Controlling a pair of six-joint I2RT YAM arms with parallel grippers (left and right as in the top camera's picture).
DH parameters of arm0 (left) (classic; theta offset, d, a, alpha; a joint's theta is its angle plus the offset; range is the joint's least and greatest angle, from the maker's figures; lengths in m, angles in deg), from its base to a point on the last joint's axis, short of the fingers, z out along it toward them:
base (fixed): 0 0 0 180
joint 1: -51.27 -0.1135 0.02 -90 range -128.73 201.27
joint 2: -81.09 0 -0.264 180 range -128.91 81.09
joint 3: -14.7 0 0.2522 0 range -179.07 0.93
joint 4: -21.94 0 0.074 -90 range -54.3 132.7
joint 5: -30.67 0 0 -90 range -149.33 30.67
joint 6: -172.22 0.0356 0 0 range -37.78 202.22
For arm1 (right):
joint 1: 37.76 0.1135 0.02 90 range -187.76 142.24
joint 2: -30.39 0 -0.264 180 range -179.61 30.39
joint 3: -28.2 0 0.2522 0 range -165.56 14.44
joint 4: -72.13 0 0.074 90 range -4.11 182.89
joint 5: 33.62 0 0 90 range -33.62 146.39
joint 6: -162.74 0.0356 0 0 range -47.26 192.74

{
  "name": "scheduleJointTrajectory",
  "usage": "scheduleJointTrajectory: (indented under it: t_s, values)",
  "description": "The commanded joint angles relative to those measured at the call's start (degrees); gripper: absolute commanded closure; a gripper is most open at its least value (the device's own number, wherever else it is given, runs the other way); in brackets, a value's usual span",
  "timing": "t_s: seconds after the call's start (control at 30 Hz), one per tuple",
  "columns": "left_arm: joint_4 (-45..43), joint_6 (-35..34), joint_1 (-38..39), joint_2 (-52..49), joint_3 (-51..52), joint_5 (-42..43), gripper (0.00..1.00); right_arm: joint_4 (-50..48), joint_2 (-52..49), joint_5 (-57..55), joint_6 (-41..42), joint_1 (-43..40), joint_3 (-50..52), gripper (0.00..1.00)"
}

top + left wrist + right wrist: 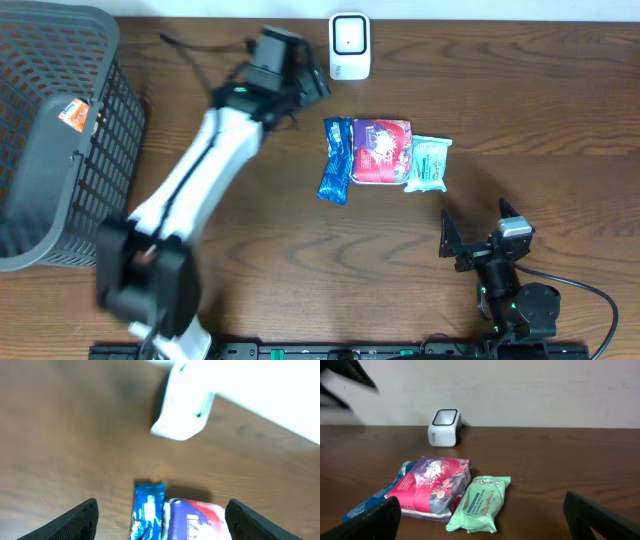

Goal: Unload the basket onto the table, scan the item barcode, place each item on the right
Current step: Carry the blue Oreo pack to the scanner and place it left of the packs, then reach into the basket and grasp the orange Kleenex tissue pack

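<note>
Three items lie side by side mid-table: a blue packet (337,160), a red and purple pack (381,151) and a green wipes pack (429,163). The white barcode scanner (349,45) stands at the far edge. My left gripper (308,82) hovers just left of the scanner, open and empty. In the blurred left wrist view its fingers (75,522) stand wide apart, with the blue packet (148,510) and the red pack (197,520) between them and the scanner (182,407) above. My right gripper (478,232) rests near the front edge, open and empty.
A dark mesh basket (60,130) fills the left end of the table, with an orange packet inside it. The right wrist view shows the scanner (444,426), the red pack (435,485), the green wipes (480,502) and a pale wall behind.
</note>
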State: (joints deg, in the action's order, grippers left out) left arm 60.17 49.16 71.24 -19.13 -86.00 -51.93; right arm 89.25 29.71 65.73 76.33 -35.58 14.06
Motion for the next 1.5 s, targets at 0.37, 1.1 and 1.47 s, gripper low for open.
scheduleJointTrajectory:
  t_s: [0.37, 1.1, 1.47]
  values:
    - [6.6, 21.5, -26.7, 24.5, -1.4, -12.6, 0.12, 0.2, 0.3, 0.0, -0.5, 0.3, 0.1, 0.01]
    - [8.0, 25.1, -53.4, 1.2, -1.4, -9.1, 0.12, 0.2, 0.3, 0.0, -0.5, 0.3, 0.1, 0.01]
    - [-0.7, 26.8, -53.3, -12.0, -1.4, 1.4, 0.13, 0.2, 0.3, 0.0, -0.5, 0.3, 0.1, 0.01]
